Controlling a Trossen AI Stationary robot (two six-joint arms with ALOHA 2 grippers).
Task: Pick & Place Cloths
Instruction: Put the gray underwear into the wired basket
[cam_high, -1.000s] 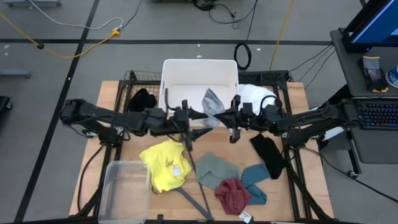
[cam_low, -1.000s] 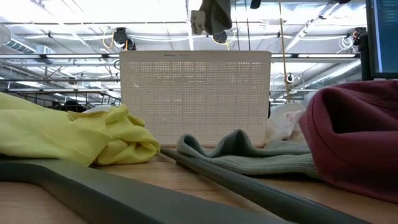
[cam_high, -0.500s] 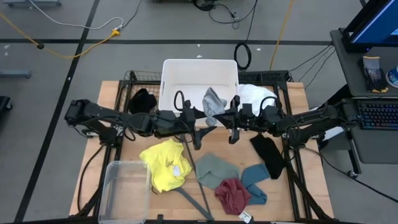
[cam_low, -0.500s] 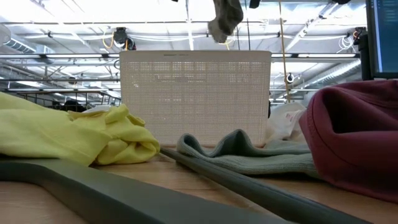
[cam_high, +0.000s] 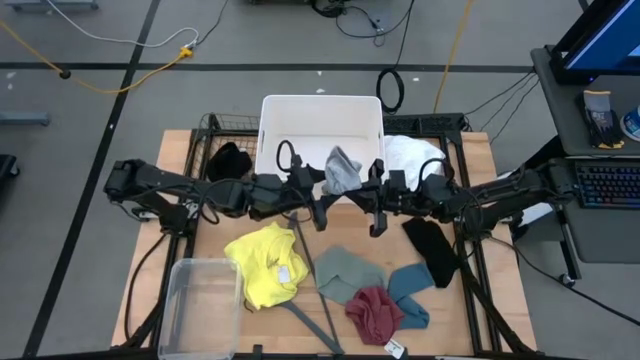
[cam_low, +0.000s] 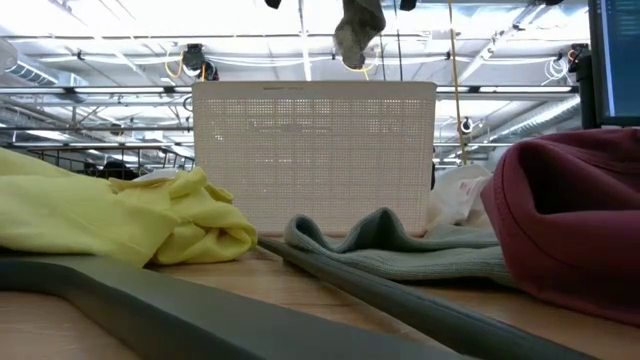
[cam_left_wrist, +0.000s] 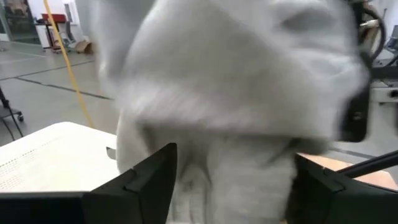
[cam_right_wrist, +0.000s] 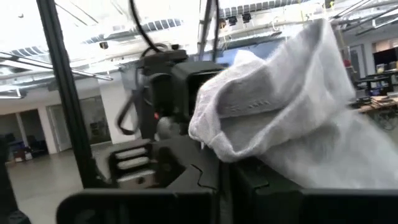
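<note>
We find the grey cloth (cam_high: 342, 171) at centre frame in the high view, hanging in the air over the near rim of the white bin (cam_high: 321, 113), between the two arms. The right gripper (cam_high: 372, 183) has its jaws pinched fully together on one edge of it; in the right wrist view the fabric bunches over those dark jaws. The left gripper (cam_high: 318, 189) sits on the cloth's other side with its jaws part open. In its wrist view the grey fabric fills the gap between them, but the picture is too blurred to tell whether they press on it.

The cloth looks light and limp; it folds and droops from its held edge, so we judge a pinch on a gathered fold near an edge to be the safest hold, and a loose corner could catch on the bin's rim.

The white bin, upper centre, seems empty below the cloth. A clear tub (cam_high: 198, 305) at lower left holds nothing. On the worktop (cam_high: 180, 145) lie the yellow cloth (cam_high: 266, 264), sage green cloth (cam_high: 346, 273), maroon cloth (cam_high: 374, 312) and teal cloth (cam_high: 410, 290) along the lower middle, a black cloth (cam_high: 431, 246) at right, another black cloth (cam_high: 229, 160) left of the bin, and the white cloth (cam_high: 408, 154) right of it.
</note>
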